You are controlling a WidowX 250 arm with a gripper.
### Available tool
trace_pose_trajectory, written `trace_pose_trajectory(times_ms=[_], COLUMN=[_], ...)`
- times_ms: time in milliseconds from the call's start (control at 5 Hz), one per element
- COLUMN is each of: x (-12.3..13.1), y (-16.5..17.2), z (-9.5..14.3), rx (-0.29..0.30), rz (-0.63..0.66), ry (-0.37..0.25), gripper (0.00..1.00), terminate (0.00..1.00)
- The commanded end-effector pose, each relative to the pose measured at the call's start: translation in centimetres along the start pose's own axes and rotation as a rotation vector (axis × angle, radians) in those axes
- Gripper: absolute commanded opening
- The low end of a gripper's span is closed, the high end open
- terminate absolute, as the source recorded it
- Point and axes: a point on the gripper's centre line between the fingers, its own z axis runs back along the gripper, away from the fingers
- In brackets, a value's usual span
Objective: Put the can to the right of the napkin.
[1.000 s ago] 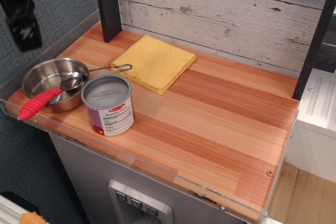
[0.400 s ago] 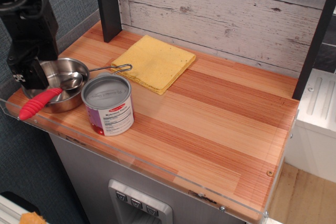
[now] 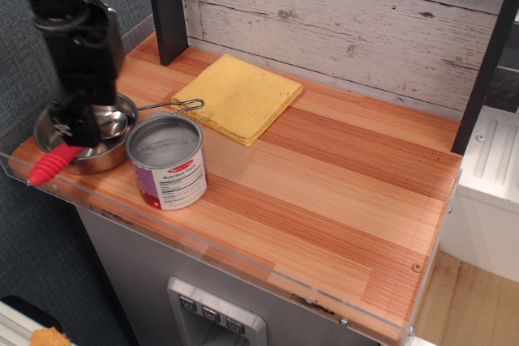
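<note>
The can, a short wide tin with a grey lid and a purple-and-white label, stands upright near the front left edge of the wooden counter. The napkin, a flat folded yellow cloth, lies behind it toward the back wall. My gripper is a dark shape hanging over the steel pan, left of the can and apart from it. Its fingers are too dark to tell open from shut. It holds nothing that I can see.
A steel pan with a wire handle sits at the left edge, with a red-handled utensil resting in it. A black post stands at the back left. A clear acrylic lip runs along the front edge. Bare wood lies right of the napkin.
My gripper has come in from the upper left, moving right and down, and now hangs over the pan closer to the can. The can and napkin have not moved.
</note>
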Motion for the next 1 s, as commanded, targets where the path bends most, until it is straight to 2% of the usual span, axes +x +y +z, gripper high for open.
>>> trace_pose_trajectory(times_ms=[0,400,600,800], x=[1.4,3.2,4.9,6.7], y=[0.2,-0.4,-1.0,-0.9], z=[0.1,-0.3,-0.1,0.4], rx=[0.016,0.007,0.020,0.006], rz=[-0.019,-0.013,-0.014,0.031], ry=[0.023,0.045,0.041,0.002], gripper=[1.00,1.00,1.00,1.00], terminate=[0.00,0.00,0.00,0.00])
